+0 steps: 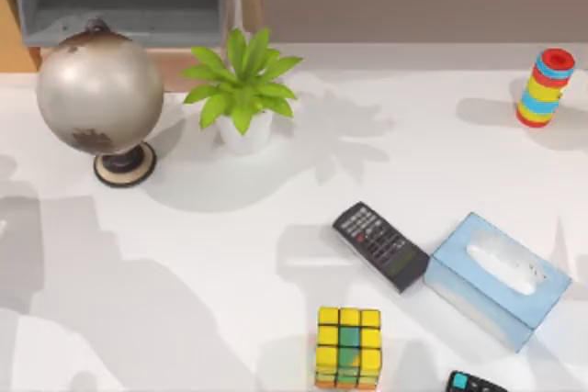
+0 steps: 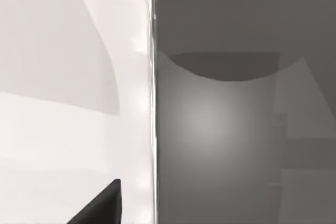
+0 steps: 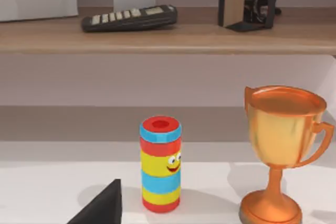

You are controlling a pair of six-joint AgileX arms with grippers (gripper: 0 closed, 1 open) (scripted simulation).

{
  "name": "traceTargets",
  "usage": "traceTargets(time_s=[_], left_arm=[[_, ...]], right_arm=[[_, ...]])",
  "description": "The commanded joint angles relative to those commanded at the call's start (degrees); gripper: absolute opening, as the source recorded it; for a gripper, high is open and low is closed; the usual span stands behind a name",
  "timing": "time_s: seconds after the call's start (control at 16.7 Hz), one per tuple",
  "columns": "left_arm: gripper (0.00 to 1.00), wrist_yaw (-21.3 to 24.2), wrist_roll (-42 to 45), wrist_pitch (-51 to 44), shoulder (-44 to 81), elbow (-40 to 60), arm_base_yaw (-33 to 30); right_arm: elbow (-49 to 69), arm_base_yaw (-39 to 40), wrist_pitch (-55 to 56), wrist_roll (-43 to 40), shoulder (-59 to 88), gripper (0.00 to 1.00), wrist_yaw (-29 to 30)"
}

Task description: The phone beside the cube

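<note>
The cube, mostly yellow with green and orange tiles, sits near the table's front edge in the top view. To its right a flat black device with a teal patch, which I take for the phone, lies mostly cut off by the picture's bottom edge. It is about a cube's width away from the cube. A dark part of my left gripper shows over a white surface beside a grey panel. A dark part of my right gripper shows close to the striped toy.
A black keypad remote lies up-right of the cube, beside a light blue tissue box. A globe and a potted plant stand at the back left. The striped toy is back right, and a trophy stands near it.
</note>
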Motion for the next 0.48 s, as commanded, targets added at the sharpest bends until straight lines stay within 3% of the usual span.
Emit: traceTargets(time_s=[0.48], left_arm=[[1.00,0.02,0.26,7.58,3.82,-3.64,0.19]], right_arm=[[0.00,0.00,0.00,0.00,0.00,1.00,0.00]])
